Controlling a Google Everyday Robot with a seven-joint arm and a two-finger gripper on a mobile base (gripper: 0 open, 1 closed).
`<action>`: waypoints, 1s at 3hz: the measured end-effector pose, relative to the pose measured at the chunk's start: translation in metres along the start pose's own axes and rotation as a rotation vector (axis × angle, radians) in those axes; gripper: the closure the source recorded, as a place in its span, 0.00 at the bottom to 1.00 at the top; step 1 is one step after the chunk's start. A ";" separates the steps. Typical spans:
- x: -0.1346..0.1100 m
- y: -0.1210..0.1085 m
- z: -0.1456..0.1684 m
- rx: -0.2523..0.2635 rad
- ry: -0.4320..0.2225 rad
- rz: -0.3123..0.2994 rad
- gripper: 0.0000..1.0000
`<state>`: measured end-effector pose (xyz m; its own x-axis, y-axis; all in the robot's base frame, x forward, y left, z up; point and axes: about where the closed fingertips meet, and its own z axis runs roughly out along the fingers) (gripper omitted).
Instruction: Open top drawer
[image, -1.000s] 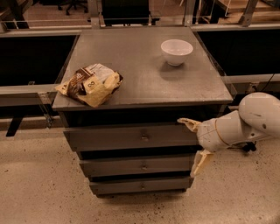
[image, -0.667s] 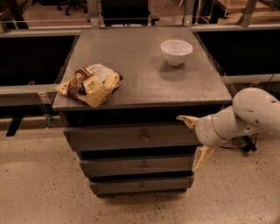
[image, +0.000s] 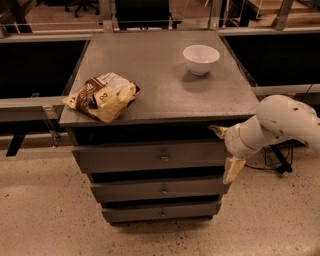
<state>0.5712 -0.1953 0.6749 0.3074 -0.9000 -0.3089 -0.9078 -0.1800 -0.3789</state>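
Top drawer (image: 125, 157) sits shut just under the surface (image: 160, 75), its knob (image: 164, 156) untouched at centre. Gripper (image: 226, 150) is at 3 o'clock of the knob, at the drawer's right end, fingers (image: 233, 170) spread, one near the top corner, one near the bottom. Over the last second the arm has crept slightly toward the cabinet; drawer hasn't budged, so likely still approaching, no pull yet. Snack bag (image: 102, 96) at 11 o'clock, white bowl (image: 201, 58) at 1 o'clock.
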 end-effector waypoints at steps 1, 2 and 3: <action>0.015 0.000 0.010 0.002 0.055 0.042 0.18; 0.015 0.002 0.019 -0.022 0.103 0.056 0.40; 0.015 0.003 0.018 -0.033 0.124 0.077 0.44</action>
<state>0.5784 -0.2025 0.6530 0.2008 -0.9534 -0.2251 -0.9368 -0.1196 -0.3287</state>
